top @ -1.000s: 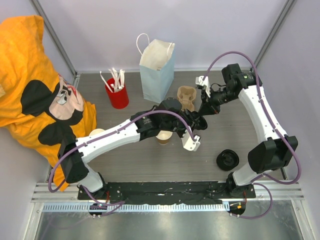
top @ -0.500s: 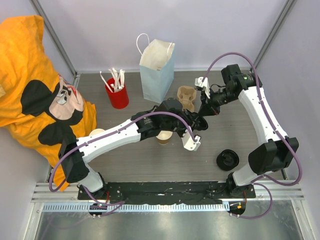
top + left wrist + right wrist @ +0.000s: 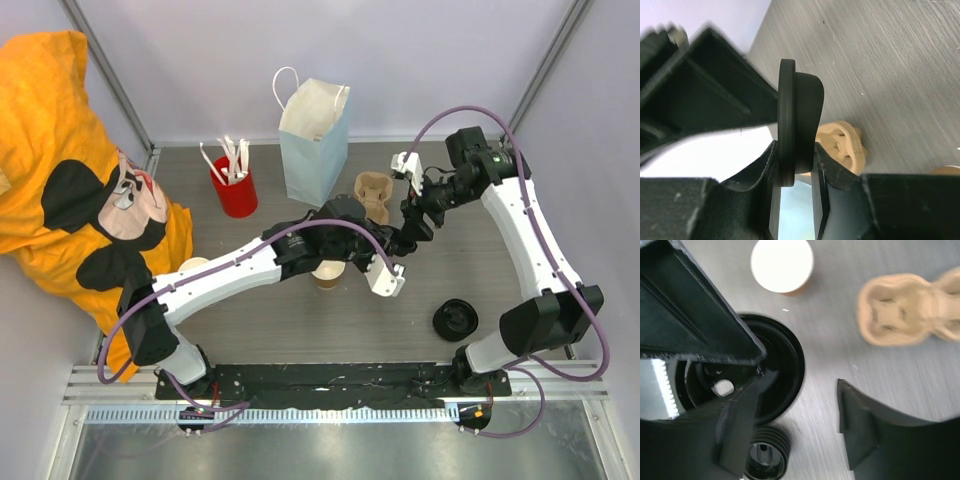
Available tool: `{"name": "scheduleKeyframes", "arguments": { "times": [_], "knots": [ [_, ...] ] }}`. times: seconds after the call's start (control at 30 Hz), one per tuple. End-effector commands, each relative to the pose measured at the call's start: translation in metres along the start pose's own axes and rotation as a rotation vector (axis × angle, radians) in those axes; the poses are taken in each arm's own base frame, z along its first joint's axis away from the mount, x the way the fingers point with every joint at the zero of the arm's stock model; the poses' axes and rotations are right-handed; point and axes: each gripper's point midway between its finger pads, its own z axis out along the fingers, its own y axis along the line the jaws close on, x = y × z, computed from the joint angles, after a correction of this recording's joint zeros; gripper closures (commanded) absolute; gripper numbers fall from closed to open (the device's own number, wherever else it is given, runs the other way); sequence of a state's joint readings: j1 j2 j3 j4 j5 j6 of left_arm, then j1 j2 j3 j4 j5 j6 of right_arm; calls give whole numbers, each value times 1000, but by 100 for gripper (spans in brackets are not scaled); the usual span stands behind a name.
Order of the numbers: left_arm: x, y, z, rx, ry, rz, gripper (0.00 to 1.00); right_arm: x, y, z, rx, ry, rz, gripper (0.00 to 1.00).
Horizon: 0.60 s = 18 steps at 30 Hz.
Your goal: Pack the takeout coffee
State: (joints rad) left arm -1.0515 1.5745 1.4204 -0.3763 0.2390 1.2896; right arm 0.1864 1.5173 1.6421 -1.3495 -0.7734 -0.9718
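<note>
I'm in a robot test cell, some kind of lab. Beyond my left gripper [image 3: 403,240], plain pale walls [image 3: 420,60] and aluminium posts [image 3: 108,75] box in the grey table [image 3: 300,320]. Back behind it, a black mounting plate [image 3: 330,376] lies along a slotted metal rail [image 3: 330,412].

The small tan-brown paper cup [image 3: 326,279] is stood upright on the table [image 3: 300,335], near its middle. It is uncovered, and its pale inside is seen as a round disc in the right wrist view. From above it is partly hidden beneath the left arm [image 3: 230,270]. The round black lid [image 3: 800,115] is not seated on the cup. It is clamped on edge between the fingers of the left gripper [image 3: 795,165], rim to one side and raised centre to the other. It is held above the table, to the right of the cup and apart from it.
</note>
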Motion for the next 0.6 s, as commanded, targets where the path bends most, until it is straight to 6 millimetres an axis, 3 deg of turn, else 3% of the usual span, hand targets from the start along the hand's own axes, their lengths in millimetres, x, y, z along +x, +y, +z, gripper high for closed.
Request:
{"name": "scheduleKeyframes", "arguments": {
  "times": [0.0, 0.17, 0.27, 0.37, 0.4, 0.57],
  "knots": [
    [0, 27, -18, -83, 51, -199, 96, -33, -20, -46, 300, -59, -22, 28],
    [14, 18, -38, -62, 153, -463, 96, -58, -57, -95, 605, -131, -40, 20],
    [18, 18, -51, -70, 190, -616, 95, -72, -59, -115, 692, -185, -38, 19],
    [26, 17, -62, -75, 236, -782, 95, -84, -59, -122, 719, -240, -27, 19],
    [29, 9, -63, -45, 258, -828, 95, -84, -60, -122, 719, -245, -26, 19],
    [46, 13, -76, -87, 298, -1134, 95, -86, -65, -118, 733, -288, -15, 19]
  ]
}}
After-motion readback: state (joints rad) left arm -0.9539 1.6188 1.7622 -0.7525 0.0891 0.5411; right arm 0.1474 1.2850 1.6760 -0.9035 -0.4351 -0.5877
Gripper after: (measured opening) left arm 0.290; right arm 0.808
